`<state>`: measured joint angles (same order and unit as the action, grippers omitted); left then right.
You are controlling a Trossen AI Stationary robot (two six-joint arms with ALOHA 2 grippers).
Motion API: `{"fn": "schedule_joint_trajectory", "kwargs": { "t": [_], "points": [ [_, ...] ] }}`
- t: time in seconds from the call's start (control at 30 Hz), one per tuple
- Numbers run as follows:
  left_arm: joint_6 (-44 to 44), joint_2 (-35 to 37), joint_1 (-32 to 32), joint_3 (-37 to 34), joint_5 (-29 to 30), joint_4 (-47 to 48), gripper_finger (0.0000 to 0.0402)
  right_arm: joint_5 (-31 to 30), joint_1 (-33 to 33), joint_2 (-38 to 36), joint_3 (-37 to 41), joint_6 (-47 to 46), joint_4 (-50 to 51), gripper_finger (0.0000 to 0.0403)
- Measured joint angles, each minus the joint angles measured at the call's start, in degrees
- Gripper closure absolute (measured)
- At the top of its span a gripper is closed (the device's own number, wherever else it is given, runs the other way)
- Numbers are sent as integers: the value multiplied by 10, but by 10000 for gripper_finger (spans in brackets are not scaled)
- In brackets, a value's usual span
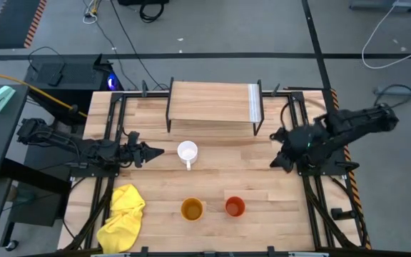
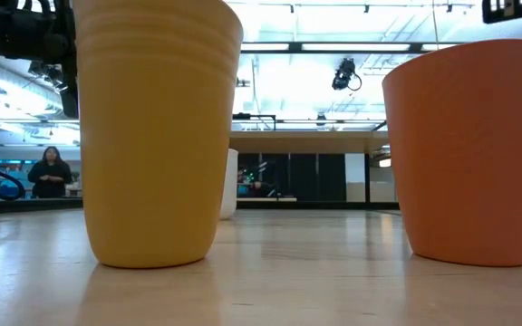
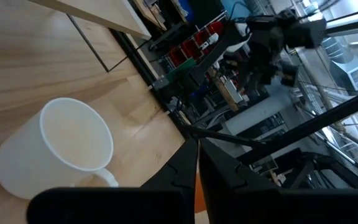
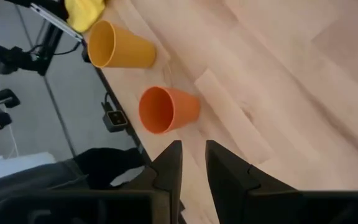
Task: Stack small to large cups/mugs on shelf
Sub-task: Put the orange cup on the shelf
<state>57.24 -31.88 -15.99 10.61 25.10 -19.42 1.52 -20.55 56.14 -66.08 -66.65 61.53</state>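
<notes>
A white mug (image 1: pixel 187 152) stands upright on the table in front of the shelf (image 1: pixel 212 106), its handle toward the near edge; it also shows in the left wrist view (image 3: pixel 61 149). A yellow-orange cup (image 1: pixel 192 208) and a red-orange cup (image 1: pixel 235 207) stand upright near the front edge, side by side and apart; both show in the low view (image 2: pixel 157 127) (image 2: pixel 468 145) and the right wrist view (image 4: pixel 120 46) (image 4: pixel 166 109). My left gripper (image 1: pixel 157 152) is shut and empty, just left of the mug. My right gripper (image 1: pixel 277 163) is at the right, its fingers a narrow gap apart, empty.
A crumpled yellow cloth (image 1: pixel 123 218) lies at the front left corner. Black frame rails (image 1: pixel 109 135) run along both table sides. The shelf top is bare wood with a pale strip (image 1: pixel 253 103) at its right end. A person (image 2: pixel 51 172) stands far off in the room.
</notes>
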Motion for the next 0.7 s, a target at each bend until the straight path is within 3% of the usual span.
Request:
{"fn": "schedule_joint_trajectory", "kwargs": {
  "t": [0.13, 0.27, 0.53, 0.7],
  "points": [
    [0, 0, 0, 0, 0, 0, 370, -44, -57, 51, 0, -69, -1, 324],
    [0, 0, 0, 0, -1, 0, 373, -48, -90, 110, 0, -109, -7, 324],
    [1, 0, 0, 0, -23, 10, 383, -46, -118, 217, -1, -127, -101, 324],
    [2, 0, 0, 0, -23, 9, 380, -45, -119, 261, -35, -127, -89, 325]
  ]
}}
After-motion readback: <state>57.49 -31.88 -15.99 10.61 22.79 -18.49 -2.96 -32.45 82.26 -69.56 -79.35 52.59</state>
